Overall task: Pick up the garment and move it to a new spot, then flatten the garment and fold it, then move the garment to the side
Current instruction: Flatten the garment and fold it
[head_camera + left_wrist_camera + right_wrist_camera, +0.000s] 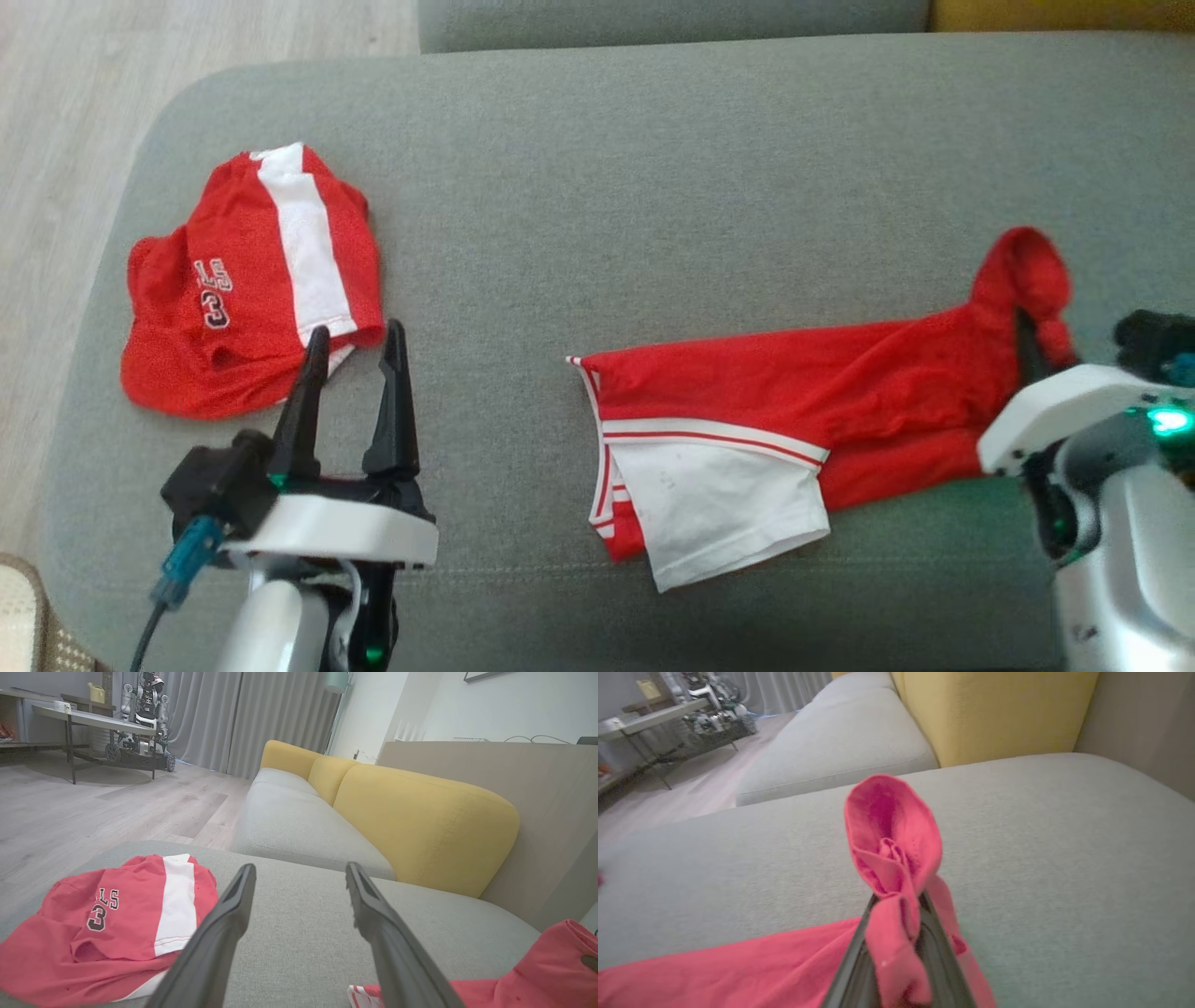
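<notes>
One bunched end of the red garment between tight right fingers; left fingers wide.

We see soft, even light on the grey fabric sofa seat, faint shadows, and a blurred right wrist view.

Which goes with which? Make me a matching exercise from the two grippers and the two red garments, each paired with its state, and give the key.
1. left gripper
2. right gripper
3. numbered garment
4. unnumbered garment

A. stretched out, one end pinched up
B. open, holding nothing
C. bunched up at the left end of the cushion
D. shut on red cloth

Pairs: 1-B, 2-D, 3-C, 4-A
</notes>
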### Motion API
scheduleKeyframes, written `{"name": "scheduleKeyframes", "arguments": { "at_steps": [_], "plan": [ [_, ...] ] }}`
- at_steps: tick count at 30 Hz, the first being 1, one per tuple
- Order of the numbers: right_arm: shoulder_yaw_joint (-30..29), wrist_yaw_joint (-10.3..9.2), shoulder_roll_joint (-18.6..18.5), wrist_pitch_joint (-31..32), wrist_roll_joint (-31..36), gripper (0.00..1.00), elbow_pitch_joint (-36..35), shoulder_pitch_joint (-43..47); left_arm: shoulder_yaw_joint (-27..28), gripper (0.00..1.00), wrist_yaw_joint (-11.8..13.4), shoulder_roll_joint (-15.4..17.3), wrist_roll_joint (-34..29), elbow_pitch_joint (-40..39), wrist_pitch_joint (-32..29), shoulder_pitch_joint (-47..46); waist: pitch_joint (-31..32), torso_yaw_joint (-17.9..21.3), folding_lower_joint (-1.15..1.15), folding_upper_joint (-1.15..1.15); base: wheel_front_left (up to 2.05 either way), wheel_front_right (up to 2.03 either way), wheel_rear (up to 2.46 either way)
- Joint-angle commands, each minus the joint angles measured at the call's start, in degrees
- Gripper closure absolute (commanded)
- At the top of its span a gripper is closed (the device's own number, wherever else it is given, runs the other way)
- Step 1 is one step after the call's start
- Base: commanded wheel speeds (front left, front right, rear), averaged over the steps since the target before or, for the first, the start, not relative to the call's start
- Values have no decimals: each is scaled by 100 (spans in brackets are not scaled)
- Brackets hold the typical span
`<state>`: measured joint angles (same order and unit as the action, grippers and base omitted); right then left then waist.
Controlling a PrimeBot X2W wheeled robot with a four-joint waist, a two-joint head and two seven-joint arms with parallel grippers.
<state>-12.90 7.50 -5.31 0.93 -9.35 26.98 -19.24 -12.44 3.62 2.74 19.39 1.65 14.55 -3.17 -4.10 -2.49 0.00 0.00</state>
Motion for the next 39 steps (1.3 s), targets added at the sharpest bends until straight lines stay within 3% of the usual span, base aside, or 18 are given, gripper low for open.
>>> {"name": "scheduleKeyframes", "arguments": {
  "at_steps": [1, 10, 17, 26, 39],
  "plan": [
    [336, -1, 47, 198, -276, 100, -486, -11, 168, 0, 11, 14, 9, -159, 45, -106, 44, 36, 0, 0, 0, 0, 0],
    [1418, -1, 229, 1227, -1493, 100, -1860, 754, 196, 0, -10, 14, 41, -110, 45, -43, 212, 99, 0, 0, 0, 0, 0],
    [2182, -1, 241, 1390, -2507, 100, -2238, 1090, 156, 0, -5, 14, 68, -140, 45, -28, 180, 52, 0, 0, 0, 0, 0],
    [2838, -1, 242, 966, -3314, 100, -1983, 1077, 114, 0, 15, 14, 116, -127, 45, -39, 121, -53, 0, 0, 0, 0, 0],
    [3675, -1, 243, -260, -4041, 100, -670, 318, -37, 0, 49, 14, 196, -132, 45, -218, -255, -322, 0, 0, 0, 0, 0]
  ]
}}
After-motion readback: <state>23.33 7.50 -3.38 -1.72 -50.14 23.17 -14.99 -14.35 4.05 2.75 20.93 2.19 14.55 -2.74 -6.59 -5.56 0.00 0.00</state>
